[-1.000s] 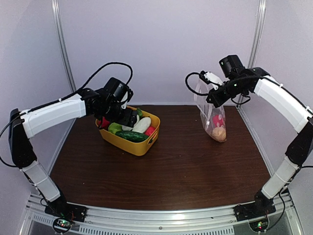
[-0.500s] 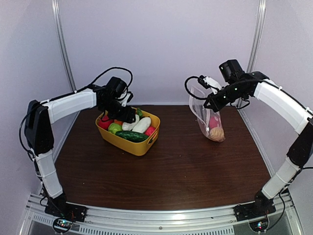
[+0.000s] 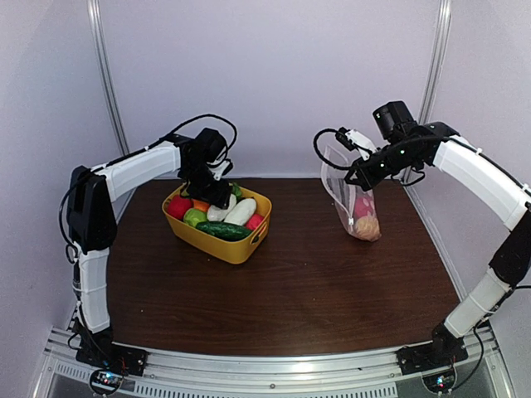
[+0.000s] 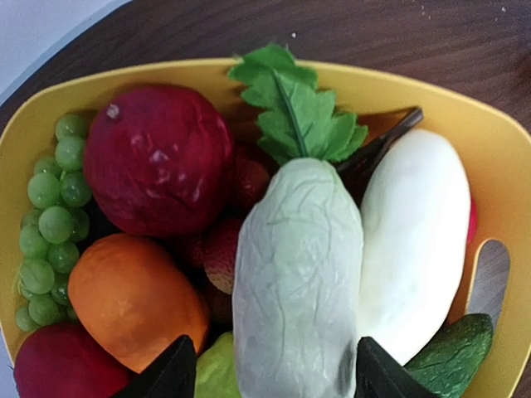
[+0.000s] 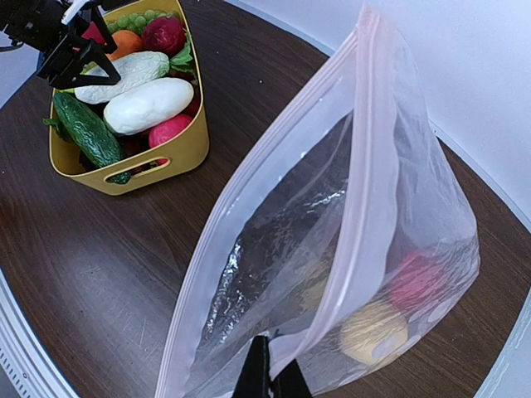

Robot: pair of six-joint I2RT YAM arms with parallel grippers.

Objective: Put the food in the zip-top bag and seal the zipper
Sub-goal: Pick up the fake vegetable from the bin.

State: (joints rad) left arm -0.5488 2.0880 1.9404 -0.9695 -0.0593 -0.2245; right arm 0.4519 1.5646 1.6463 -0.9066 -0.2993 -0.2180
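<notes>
The food lies in a yellow tub (image 3: 235,249): a pale wrinkled cabbage piece (image 4: 297,274), a white piece (image 4: 415,240), a dark red fruit (image 4: 158,157), an orange piece (image 4: 133,298), green grapes (image 4: 46,224) and a dark green cucumber (image 4: 452,352). My left gripper (image 4: 270,383) is open low over the tub, its jaws on either side of the cabbage piece. My right gripper (image 5: 270,377) is shut on the mouth edge of the zip-top bag (image 5: 348,249) and holds it hanging, mouth open. The zipper (image 5: 365,191) is unsealed. A red piece (image 5: 419,278) and a yellow-tan piece (image 5: 373,332) lie inside the bag.
The tub also shows in the right wrist view (image 5: 158,162) at back left, and the bag (image 3: 358,207) at back right, its bottom resting on the brown table (image 3: 307,290). White walls close in behind and at both sides.
My left arm has swung toward the back, and its gripper now sits lower over the tub's food. My right gripper shifted the bag slightly left, then held still.
</notes>
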